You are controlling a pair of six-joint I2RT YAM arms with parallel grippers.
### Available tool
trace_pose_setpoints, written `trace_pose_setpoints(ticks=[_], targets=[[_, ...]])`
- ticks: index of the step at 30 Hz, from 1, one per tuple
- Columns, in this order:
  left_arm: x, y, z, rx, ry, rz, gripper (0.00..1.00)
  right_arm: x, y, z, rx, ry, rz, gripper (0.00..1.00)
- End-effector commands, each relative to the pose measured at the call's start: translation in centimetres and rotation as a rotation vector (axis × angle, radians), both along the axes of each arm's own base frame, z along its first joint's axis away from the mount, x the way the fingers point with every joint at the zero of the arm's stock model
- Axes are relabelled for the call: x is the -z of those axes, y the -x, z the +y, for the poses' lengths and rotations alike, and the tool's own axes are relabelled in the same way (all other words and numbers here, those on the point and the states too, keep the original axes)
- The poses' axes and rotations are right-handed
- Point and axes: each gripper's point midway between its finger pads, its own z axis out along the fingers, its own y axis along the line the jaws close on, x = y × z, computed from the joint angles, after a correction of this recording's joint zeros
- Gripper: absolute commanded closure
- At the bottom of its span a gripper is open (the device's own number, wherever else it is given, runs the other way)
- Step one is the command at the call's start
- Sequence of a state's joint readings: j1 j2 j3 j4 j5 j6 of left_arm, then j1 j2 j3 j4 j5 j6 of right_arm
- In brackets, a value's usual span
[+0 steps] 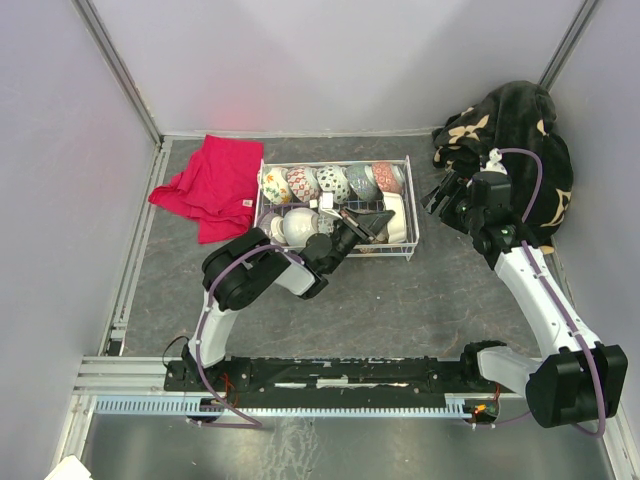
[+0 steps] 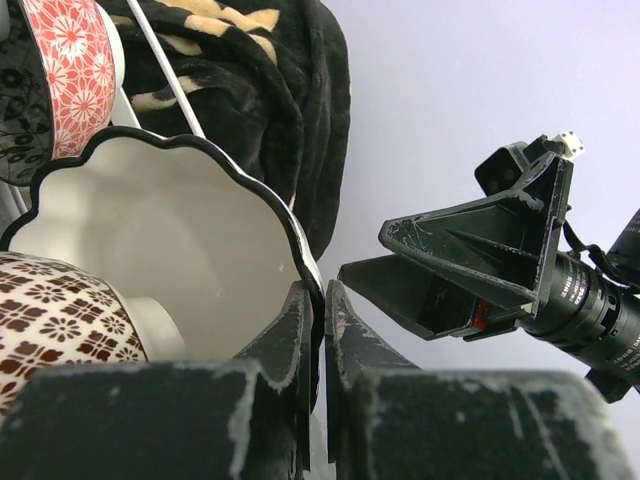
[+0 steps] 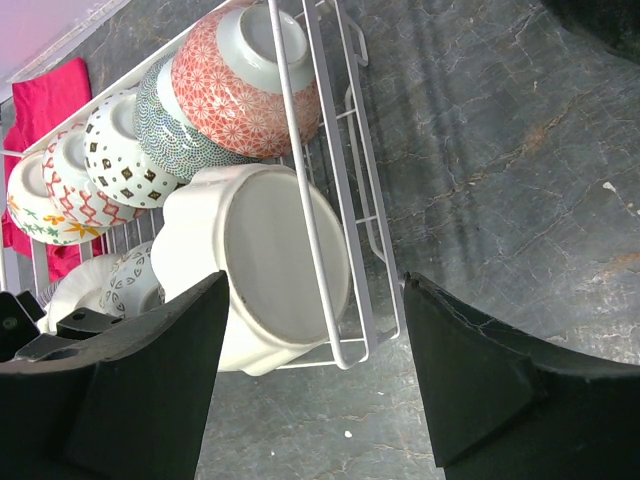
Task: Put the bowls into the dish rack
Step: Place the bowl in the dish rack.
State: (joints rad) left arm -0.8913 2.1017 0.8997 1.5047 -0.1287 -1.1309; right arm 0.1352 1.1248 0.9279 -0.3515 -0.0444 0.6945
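The white wire dish rack (image 1: 385,256) holds a back row of several patterned bowls (image 1: 330,183). My left gripper (image 1: 383,218) reaches into the rack's right end and is shut on the black rim of a white scalloped bowl (image 1: 398,218). In the left wrist view the two fingers (image 2: 290,330) pinch that rim, with the bowl (image 2: 150,230) standing on edge. My right gripper (image 1: 440,195) hangs open and empty just right of the rack. The right wrist view shows the bowl's underside (image 3: 270,260) against the rack's end wire (image 3: 314,215), between my open right gripper's (image 3: 315,370) fingers.
A red cloth (image 1: 210,185) lies left of the rack. A black and tan blanket (image 1: 510,140) is heaped in the back right corner. Grey walls close in the back and both sides. A brown-patterned bowl (image 2: 50,310) sits beside the held bowl.
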Motion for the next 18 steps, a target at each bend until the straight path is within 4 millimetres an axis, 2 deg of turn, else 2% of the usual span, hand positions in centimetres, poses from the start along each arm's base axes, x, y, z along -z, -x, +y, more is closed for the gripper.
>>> trace_pose_setpoints(ticks=[1,12,18], targets=[[-8.4,2.8,0.2,0.108,0.27,-0.151,0.97,-2.4,-0.7,-0.1,0.006,-0.014,-0.083,0.22],[-9.0,3.2,-0.3,0.143,0.279,-0.171,0.97,-2.7,-0.6,-0.3,0.011,-0.018,-0.088,0.22],[-8.0,2.9,-0.7,0.165,0.279,-0.137,0.97,-2.5,-0.5,-0.2,0.008,-0.021,-0.085,0.22]])
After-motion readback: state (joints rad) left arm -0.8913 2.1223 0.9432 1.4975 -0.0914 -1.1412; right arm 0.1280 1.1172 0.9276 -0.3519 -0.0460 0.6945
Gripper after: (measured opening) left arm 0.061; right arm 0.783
